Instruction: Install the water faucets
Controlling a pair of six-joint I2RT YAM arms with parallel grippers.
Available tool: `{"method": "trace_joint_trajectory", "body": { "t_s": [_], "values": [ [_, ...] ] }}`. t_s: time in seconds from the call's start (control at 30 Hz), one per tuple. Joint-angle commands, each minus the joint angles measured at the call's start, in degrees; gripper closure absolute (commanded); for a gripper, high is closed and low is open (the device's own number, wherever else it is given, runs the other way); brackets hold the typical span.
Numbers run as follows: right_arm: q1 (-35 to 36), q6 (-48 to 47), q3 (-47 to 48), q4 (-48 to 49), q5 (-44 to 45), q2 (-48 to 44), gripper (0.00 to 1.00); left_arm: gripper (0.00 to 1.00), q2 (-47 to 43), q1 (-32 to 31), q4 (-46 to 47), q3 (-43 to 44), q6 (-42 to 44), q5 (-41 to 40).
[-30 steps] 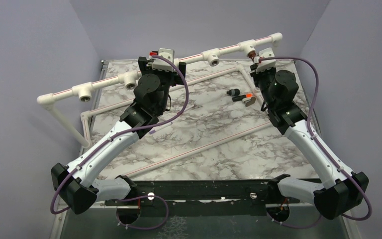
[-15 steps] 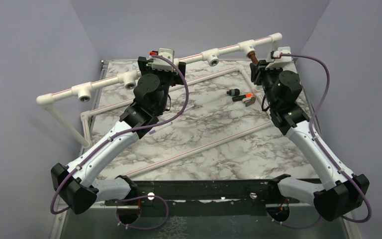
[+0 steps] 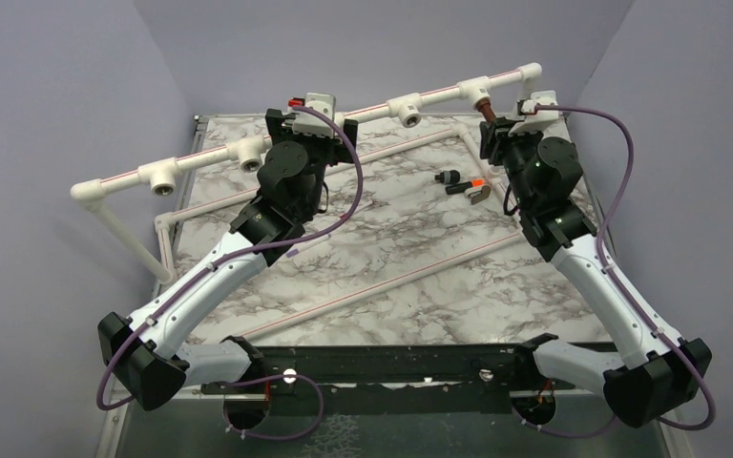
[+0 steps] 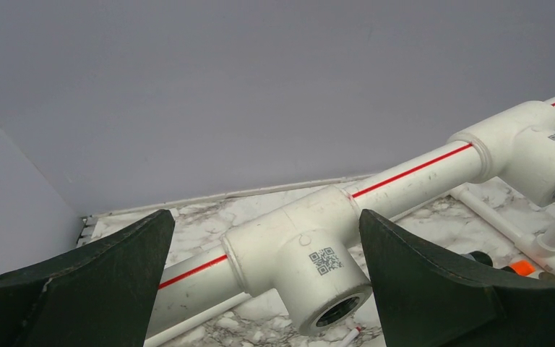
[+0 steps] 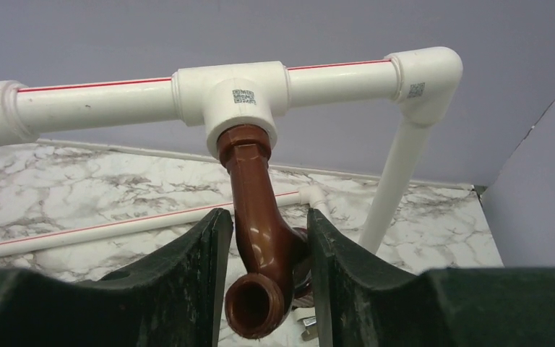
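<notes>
Basically, faucet [image 5: 256, 217] sits threaded into tee [image 5: 238, 90], between right gripper [image 5: 267, 217] jaws; clamped or freed, can't tell; left gripper [image 4: 266, 217] gapes, holding nothing. Likely stiff, light, slick plastic; grip the mid-body.

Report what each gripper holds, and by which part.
Left gripper: nothing, jaws open. Right gripper: jaws flank the faucet at its bent spout; a grip cannot be told.

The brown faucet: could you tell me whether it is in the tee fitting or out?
In. The faucet enters the lower outlet of the tee fitting by its hexagonal neck, no gap; how tightly screwed, cannot tell.
</notes>
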Motion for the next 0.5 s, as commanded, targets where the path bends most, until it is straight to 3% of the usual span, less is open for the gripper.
{"method": "trace_joint_trajectory", "body": {
  "t_s": [0.0, 0.47],
  "values": [
    [1.1, -1.2, 0.9, -1.6, -1.2, -3.2, 0.47, 0.01, 2.4, 1.0, -7.9, -2.3, -0.4, -2.9],
    [1.1, -4.4, 4.2, -12.4, -2.3, -10.4, 0.03, 0.01, 3.3, 1.5, -9.7, 0.4, -3.0, 0.1]
  ]
}}
